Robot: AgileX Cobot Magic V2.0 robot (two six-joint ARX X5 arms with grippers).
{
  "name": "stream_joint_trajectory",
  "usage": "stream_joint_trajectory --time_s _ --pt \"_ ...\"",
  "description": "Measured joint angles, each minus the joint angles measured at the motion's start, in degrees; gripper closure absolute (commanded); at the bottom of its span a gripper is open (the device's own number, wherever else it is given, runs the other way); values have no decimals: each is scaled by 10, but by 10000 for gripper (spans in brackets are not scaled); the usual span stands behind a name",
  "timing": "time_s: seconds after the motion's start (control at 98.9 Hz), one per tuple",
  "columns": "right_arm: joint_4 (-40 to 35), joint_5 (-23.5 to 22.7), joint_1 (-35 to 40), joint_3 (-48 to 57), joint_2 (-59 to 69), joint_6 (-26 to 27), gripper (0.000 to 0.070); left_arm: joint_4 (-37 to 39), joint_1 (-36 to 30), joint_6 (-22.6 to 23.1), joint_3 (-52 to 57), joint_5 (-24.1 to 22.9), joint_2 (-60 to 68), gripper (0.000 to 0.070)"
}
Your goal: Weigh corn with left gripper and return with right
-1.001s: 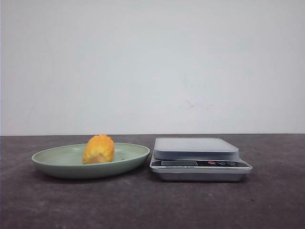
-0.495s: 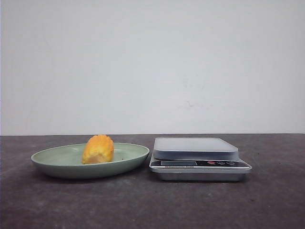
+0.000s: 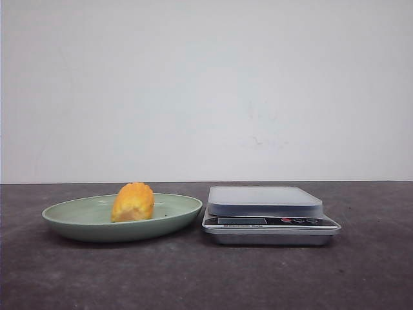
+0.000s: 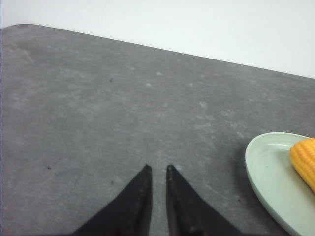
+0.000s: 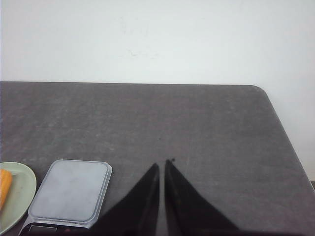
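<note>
The corn (image 3: pixel 133 202), a stubby yellow-orange cob piece, lies in a pale green plate (image 3: pixel 77 223) on the dark table; its end also shows in the left wrist view (image 4: pixel 305 160) and the right wrist view (image 5: pixel 4 187). A silver kitchen scale (image 3: pixel 268 213) stands right of the plate with nothing on its platform (image 5: pixel 74 189). My left gripper (image 4: pixel 158 168) hovers over bare table to the left of the plate, jaws nearly together, holding nothing. My right gripper (image 5: pixel 163 163) hangs over bare table to the right of the scale, jaws nearly together, also holding nothing. Neither gripper shows in the front view.
A white wall runs behind the table's far edge. The rounded table corner (image 5: pixel 261 91) shows in the right wrist view. The plate rim (image 4: pixel 253 167) lies a short way from my left fingertips.
The plate and the scale sit where they did a second ago; the corn lies as before.
</note>
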Motion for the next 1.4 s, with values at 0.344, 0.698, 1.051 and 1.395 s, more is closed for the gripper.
stream_joint_trajectory --time_s 0.344,0.698,1.051,1.395 --pt "0 0 0 0 0 0 690 0 0 9 0 0 0 684" --pt "0 0 0 0 0 0 690 0 0 9 0 0 0 684" --pt "12 0 -3 0 0 -10 690 0 0 9 0 0 0 685" --pt "187 -28 -50 -195 -97 -29 690 0 0 9 0 0 0 684"
